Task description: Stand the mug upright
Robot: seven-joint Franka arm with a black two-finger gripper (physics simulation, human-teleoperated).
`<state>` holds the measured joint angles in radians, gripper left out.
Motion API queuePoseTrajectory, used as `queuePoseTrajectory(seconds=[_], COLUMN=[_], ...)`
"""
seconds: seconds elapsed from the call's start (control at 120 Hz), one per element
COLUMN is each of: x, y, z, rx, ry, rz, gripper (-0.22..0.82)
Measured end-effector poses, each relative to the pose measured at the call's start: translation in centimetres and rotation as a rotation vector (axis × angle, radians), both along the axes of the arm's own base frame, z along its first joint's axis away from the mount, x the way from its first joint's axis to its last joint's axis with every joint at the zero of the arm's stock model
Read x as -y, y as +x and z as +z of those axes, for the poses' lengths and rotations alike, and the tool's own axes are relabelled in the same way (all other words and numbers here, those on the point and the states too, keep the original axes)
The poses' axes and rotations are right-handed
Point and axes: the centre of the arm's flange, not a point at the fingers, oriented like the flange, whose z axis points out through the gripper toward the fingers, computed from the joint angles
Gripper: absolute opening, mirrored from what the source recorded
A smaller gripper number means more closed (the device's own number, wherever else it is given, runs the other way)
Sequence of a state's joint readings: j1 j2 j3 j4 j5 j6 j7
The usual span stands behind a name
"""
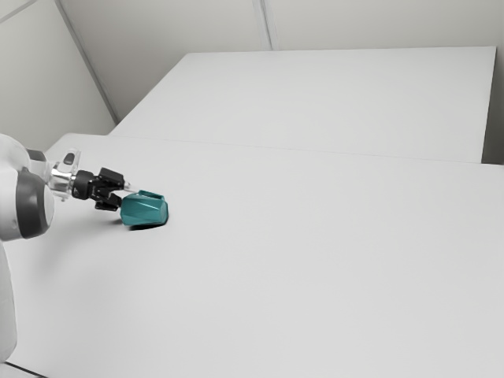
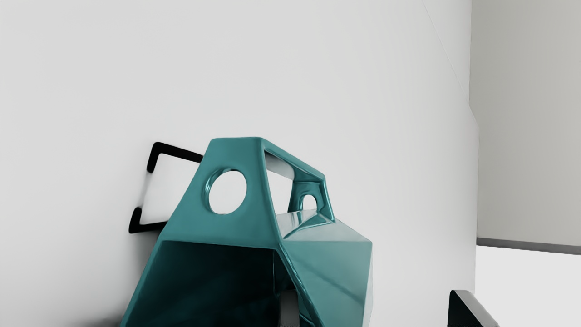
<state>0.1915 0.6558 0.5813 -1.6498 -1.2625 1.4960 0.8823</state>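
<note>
The worktop (image 1: 315, 268) carries the teal mug (image 1: 144, 210), lying on its side, mouth toward the pincer (image 2: 380, 309). This pincer is open, one finger inside the mug, the other outside. Because the wall slants, a closing grip could slip and the mug roll.

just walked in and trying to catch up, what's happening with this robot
A white robot arm with a black two-finger gripper is at work on a faceted teal mug, which lies on its side on a white table, mouth toward the gripper. The fingers are open: one is at the mug's mouth, the other outside, well clear of its wall. The mug is not yet gripped or upright.
</note>
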Motion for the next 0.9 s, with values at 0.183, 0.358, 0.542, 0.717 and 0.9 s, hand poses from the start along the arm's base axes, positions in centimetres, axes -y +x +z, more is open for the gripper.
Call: queuePoseTrajectory(seconds=[0.183, 0.358, 0.542, 0.717, 0.9], x=[0.0, -0.1, -0.2, -0.2, 0.0], y=[-0.3, -0.4, -0.5, -0.3, 0.0], z=[-0.4, -0.6, -0.6, -0.4, 0.5], rx=[-0.005, -0.007, -0.008, -0.003, 0.016], ry=[-0.005, -0.005, 0.001, 0.007, 0.006], rz=[0.004, 0.006, 0.007, 0.007, 0.008], gripper=[0.03, -0.10, -0.15, -0.17, -0.17])
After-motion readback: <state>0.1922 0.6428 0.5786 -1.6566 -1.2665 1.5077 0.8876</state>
